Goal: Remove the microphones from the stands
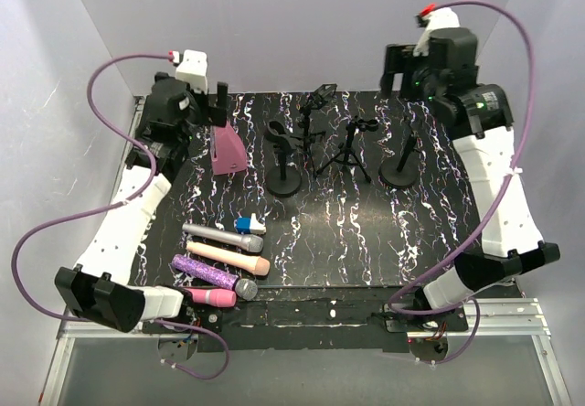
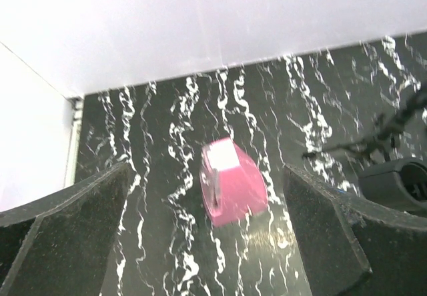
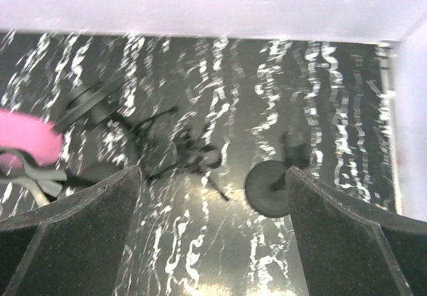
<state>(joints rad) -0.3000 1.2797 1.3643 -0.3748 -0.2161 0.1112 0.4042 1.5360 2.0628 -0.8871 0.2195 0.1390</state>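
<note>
Top external view: the left end effector (image 1: 216,104) and right end effector (image 1: 399,75) hang high over the back, jaws spread wide and empty, probably held clear of the stands (image 1: 284,183). Their clips look bare. Four microphones (image 1: 228,257) lie side by side on the worktop (image 1: 347,232), near left, so removal seems done.

The table (image 1: 366,232) is black with white squiggly lines. The wedge stand (image 1: 227,150) is pink. There is a grey microphone (image 1: 222,238), a peach microphone (image 1: 228,257), a sparkly purple microphone (image 1: 215,275) and a bright pink microphone (image 1: 212,295). The tripod stand (image 1: 345,154) is black.
</note>
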